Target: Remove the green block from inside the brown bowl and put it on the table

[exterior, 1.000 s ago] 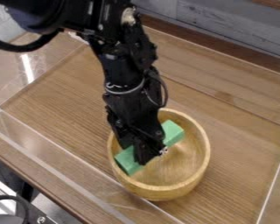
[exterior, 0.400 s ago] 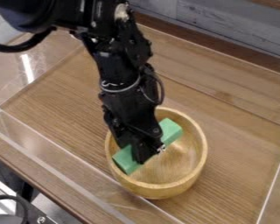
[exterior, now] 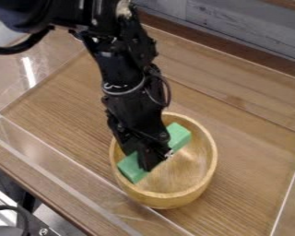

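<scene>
The brown bowl [exterior: 194, 175], light tan wood with a thick rim, sits on the table [exterior: 64, 101] toward the front right. Inside it the green block [exterior: 181, 137] lies tilted, one end near the bowl's far rim and the other end [exterior: 133, 170] near the front left rim. My black gripper [exterior: 154, 159] points straight down into the bowl and is shut on the middle of the green block, hiding that part of it. The block still sits low inside the bowl.
Clear acrylic walls [exterior: 40, 161] run along the table's front and left edges. Another clear wall edge [exterior: 286, 198] stands at the right. Grey wall panels [exterior: 236, 18] lie behind the table. Bare wood-grain surface extends left of and behind the bowl.
The arm has shifted very slightly to the left. The gripper stays shut on the green block inside the bowl.
</scene>
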### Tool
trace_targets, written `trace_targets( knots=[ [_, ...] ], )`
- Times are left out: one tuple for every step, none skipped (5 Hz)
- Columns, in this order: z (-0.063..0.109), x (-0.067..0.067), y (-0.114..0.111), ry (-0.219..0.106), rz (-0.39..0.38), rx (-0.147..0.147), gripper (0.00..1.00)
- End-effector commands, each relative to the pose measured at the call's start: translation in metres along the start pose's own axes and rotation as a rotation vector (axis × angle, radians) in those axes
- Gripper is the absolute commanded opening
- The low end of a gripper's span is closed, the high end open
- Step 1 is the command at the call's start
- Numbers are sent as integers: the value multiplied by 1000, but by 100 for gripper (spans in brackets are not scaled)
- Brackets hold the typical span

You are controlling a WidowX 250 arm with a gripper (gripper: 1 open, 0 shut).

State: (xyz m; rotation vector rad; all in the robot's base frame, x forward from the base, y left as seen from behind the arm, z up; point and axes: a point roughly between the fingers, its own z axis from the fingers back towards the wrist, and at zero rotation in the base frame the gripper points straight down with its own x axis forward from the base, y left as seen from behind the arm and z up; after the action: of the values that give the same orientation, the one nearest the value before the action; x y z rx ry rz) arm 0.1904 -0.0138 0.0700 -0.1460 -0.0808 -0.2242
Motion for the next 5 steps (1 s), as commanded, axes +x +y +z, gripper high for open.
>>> trace_targets(
  knots=[
    [10,4,2,-39,12,5,0],
    [13,4,1,-43,20,-1,0],
    [18,1,8,-47,34,0,0],
    [24,-2,10,-53,43,-1,0],
    [31,-5,12,-58,58,-2,0]
  ],
)
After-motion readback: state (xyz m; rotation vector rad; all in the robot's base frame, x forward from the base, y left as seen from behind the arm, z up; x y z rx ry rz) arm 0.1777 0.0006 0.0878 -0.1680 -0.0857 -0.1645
